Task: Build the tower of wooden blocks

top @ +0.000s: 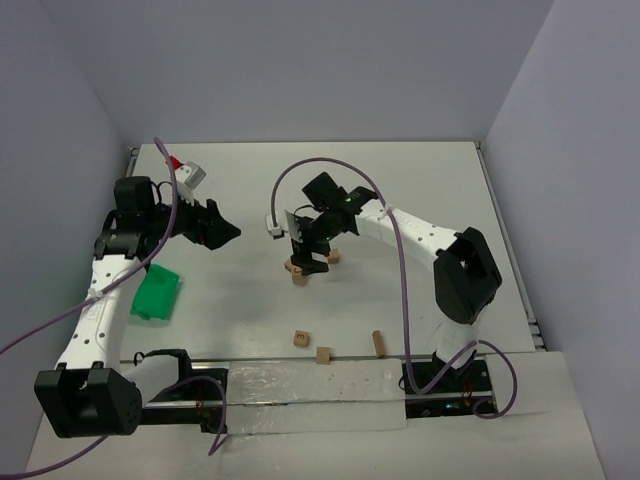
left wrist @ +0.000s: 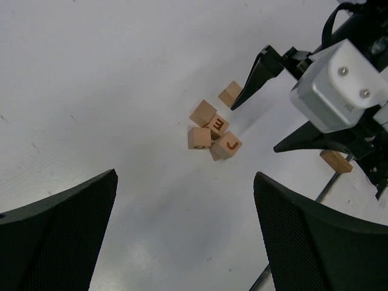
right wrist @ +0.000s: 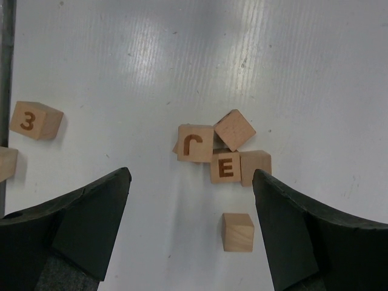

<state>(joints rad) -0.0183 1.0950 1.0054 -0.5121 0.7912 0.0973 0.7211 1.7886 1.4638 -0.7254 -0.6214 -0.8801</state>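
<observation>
White worktop (top: pixel 420 180), pale walls (top: pixel 300 70). Tower (top: pixel 297 268) is only a loose clump of wood blocks (right wrist: pixel 225 167) mid-worktop, directly under the right tool (right wrist: pixel 191 176); jaws stand wide, nothing held. One lone cube (right wrist: pixel 237 231) sits just beside the clump, inside the jaw gap, faces roughly square to the fingers (right wrist: pixel 291 230). Left tool (top: pixel 215 225) fully open, empty, well apart to the left. Right arm nearer.

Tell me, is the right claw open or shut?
Open: the fingers of the right gripper stand wide apart above the wood blocks, gripping nothing.

Pale lilac walls (top: pixel 300 60), white table (top: pixel 420 175)
</observation>
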